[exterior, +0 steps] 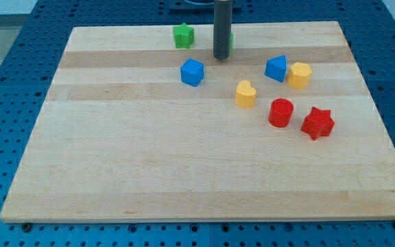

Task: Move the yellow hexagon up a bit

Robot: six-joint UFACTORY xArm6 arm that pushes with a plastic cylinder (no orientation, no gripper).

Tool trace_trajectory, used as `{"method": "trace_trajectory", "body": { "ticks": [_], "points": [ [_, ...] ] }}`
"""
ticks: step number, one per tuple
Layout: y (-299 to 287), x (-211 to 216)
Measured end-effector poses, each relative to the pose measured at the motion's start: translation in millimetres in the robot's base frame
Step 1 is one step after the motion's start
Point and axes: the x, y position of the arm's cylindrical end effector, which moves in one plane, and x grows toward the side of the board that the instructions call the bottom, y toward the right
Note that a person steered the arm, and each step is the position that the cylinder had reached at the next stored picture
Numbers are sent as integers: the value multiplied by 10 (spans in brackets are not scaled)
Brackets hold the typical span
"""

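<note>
The yellow hexagon (299,75) sits on the wooden board at the view's upper right, touching the right side of a blue triangular block (276,68). My tip (221,57) is at the view's top centre, well to the left of the yellow hexagon, up and right of the blue cube (192,71). The rod hides most of a green block (231,41) behind it. My tip touches no block that I can see.
A green star (183,36) lies near the board's top edge, left of the rod. A yellow heart (245,94) sits mid-board. A red cylinder (280,112) and a red star (317,123) lie below the yellow hexagon. The board's (149,171) right edge runs about two block widths from the hexagon.
</note>
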Motion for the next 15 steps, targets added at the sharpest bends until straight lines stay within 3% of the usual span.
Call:
{"method": "trace_trajectory", "body": {
  "ticks": [1, 2, 3, 4, 8, 11, 14, 15],
  "points": [
    [0, -112],
    [109, 443],
    [702, 1218],
    [956, 1356],
    [1451, 925],
    [1800, 912],
    [1785, 608],
    [1538, 608]
  ]
}}
